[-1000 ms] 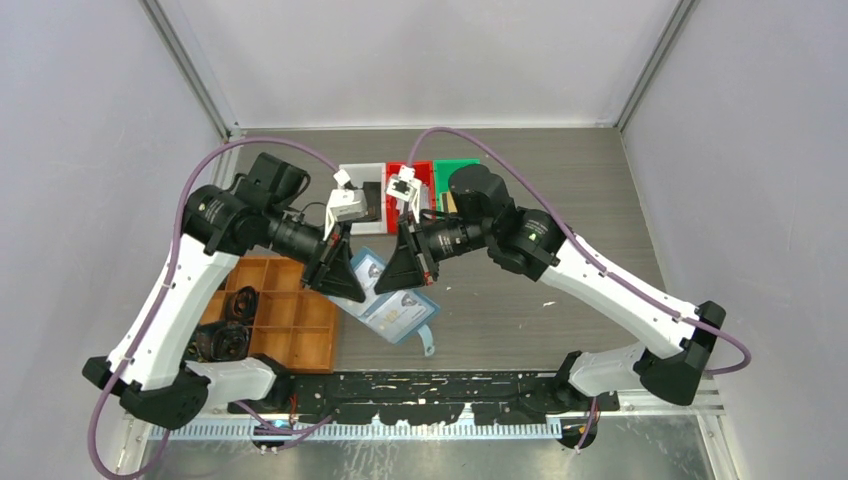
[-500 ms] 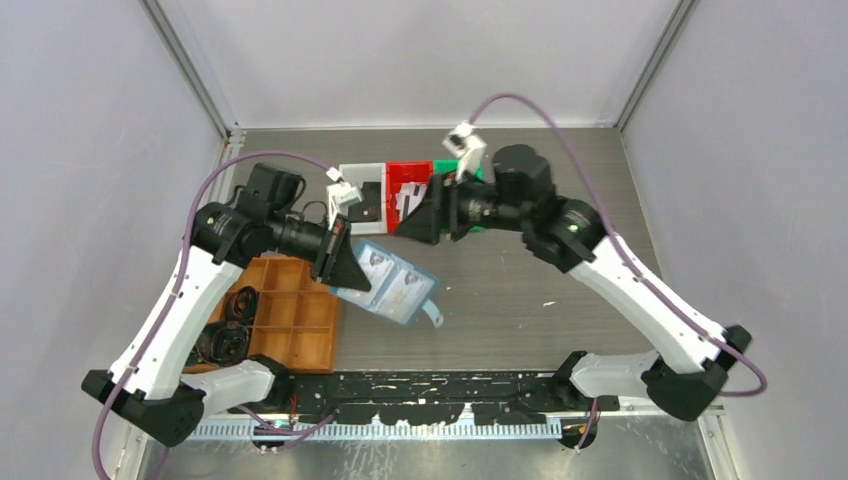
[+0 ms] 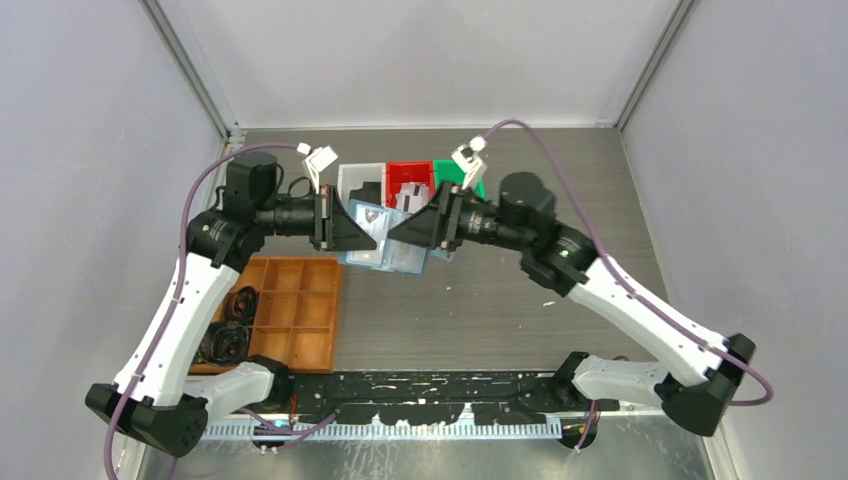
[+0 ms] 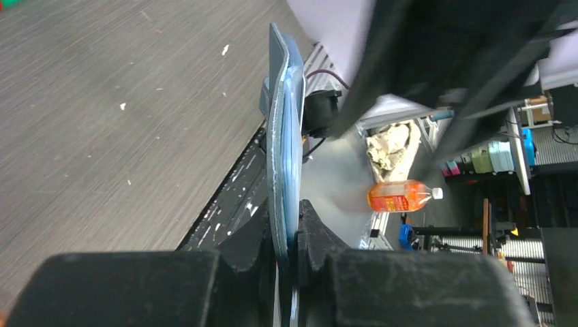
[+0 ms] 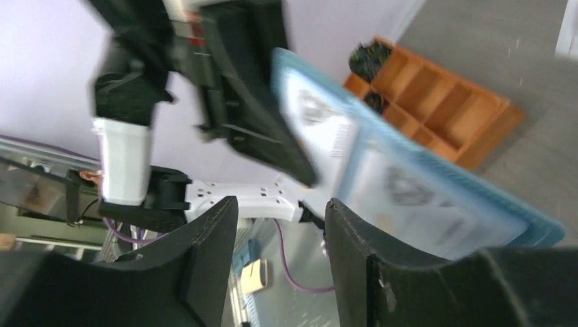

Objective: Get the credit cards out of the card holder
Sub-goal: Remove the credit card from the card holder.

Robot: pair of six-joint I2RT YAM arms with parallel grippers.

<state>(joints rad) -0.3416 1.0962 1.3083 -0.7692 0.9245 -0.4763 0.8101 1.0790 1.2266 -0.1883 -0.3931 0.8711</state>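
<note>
1. Orange-brown compartment tray point(image 3: 300, 300): is sitting on the table point(image 3: 520, 300) at the left, under the left arm. Dark objects are lying in its leftmost compartments.

2. Left gripper point(image 3: 365, 228): is clamping narrowly on one end of the card holder. Its fingers point(image 4: 252, 245) are pressing the layers from both sides.

3. Card holder point(image 3: 395, 257): light blue. It is hanging clear of the table between the two grippers, opened out. It is showing its inner face to the right wrist camera and only its edge to the left wrist camera.

4. Credit cards point(image 5: 402, 194): are sitting in the holder's inner pockets, with two pale printed faces showing side by side. The print is too blurred to read.

5. Right gripper point(image 3: 402, 230): is standing with its jaws apart and nothing between them. It is pointing at the holder from just beside it; whether the tips are touching it cannot be told.

6. Back row: a white bin point(image 3: 350, 180), a red bin point(image 3: 410, 168) and a green bin point(image 3: 448, 172) are standing side by side behind the holder. A dark flat piece is lying in the white bin, and pale flat pieces are lying in the red one.
</note>
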